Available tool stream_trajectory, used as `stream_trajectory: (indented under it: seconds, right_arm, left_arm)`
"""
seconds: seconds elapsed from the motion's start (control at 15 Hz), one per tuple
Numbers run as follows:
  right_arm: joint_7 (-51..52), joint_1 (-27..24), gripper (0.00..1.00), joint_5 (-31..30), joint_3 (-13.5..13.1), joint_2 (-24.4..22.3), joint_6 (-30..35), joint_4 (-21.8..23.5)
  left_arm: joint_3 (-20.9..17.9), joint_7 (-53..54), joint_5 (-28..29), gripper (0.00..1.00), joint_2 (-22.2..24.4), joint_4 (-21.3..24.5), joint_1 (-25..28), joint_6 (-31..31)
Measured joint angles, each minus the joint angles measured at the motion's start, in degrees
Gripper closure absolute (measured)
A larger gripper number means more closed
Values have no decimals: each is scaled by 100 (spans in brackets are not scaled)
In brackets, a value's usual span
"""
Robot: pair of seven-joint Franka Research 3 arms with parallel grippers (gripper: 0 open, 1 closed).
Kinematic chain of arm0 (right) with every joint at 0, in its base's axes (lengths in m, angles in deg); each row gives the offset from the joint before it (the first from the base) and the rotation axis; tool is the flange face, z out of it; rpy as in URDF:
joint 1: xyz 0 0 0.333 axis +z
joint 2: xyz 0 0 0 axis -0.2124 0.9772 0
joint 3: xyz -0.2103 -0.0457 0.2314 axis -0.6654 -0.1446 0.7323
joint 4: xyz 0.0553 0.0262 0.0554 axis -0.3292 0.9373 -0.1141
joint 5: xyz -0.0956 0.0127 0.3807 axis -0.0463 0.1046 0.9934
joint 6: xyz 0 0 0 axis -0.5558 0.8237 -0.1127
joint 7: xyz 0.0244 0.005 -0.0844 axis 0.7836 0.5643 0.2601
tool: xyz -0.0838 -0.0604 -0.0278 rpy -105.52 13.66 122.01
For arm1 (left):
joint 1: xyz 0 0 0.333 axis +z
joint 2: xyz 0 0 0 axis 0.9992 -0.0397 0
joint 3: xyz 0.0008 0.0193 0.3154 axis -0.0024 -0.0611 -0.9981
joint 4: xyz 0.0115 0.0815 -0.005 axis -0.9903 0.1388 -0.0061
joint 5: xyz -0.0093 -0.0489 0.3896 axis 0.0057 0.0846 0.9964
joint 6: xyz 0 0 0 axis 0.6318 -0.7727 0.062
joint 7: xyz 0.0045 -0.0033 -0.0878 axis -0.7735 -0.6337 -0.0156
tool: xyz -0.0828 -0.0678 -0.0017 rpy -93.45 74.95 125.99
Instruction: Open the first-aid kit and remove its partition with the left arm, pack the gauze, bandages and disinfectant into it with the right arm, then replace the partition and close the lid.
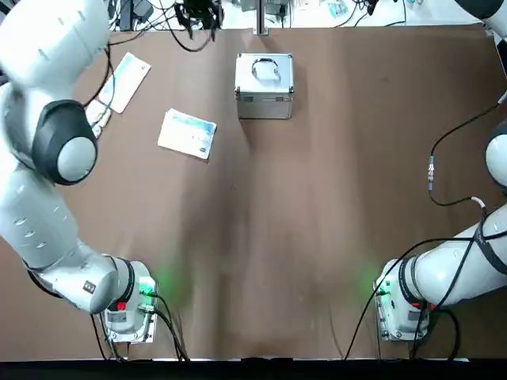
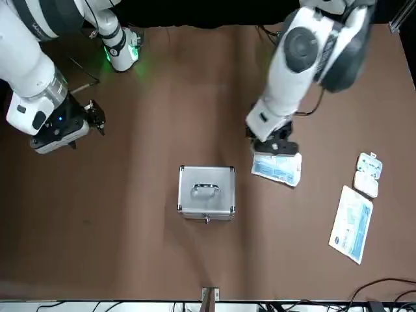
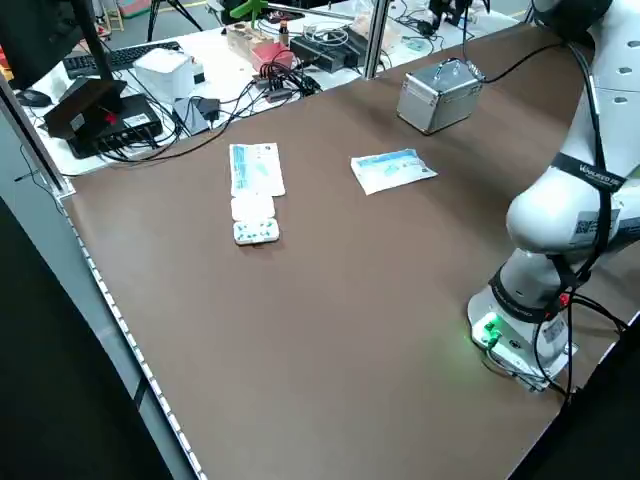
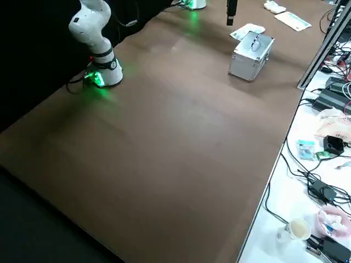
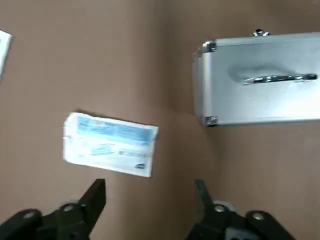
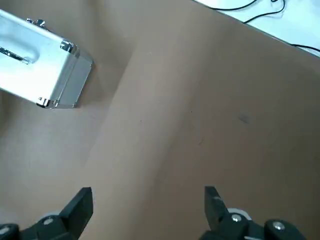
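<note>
Brown table [image 1: 317,222]: silver case [image 1: 264,85], lid [image 1: 264,72] down, wire handle flat; left hand [image 5: 150,192], right hand [image 6: 148,200] both spread.

White rounded arm links, dark grey joint caps, green-lit bases, black cables, black gripper fingers [image 5: 95,197]

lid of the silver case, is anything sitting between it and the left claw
Nothing visible blocks it. The left claw hangs open above bare table beside the blue-printed packet, which lies off to the side away from the case. The lid is shut, its handle exposed.
</note>
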Motion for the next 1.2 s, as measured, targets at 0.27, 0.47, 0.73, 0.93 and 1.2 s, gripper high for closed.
stream_trajectory:
  seconds: [0.27,0.47,0.73,0.93,1.2]
  right_arm:
    - [0,3,1,-16,-7,0,-16,-74]
    - [0,3,1,-17,-8,0,-16,-100]
    - [0,3,1,-17,-9,0,-16,-102]
    - [0,3,1,-16,-6,0,-16,-104]
    - [1,167,1,-6,17,0,-16,-107]
  left_arm:
    - [-7,741,0,2,400,0,483,-493]
    - [-6,1311,0,1,653,2,1005,-884]
    - [-4,1479,0,1,829,59,1315,-937]
    - [-1,1913,0,1,1060,391,1597,-891]
    - [-1,2395,0,1,1588,1095,2021,-630]
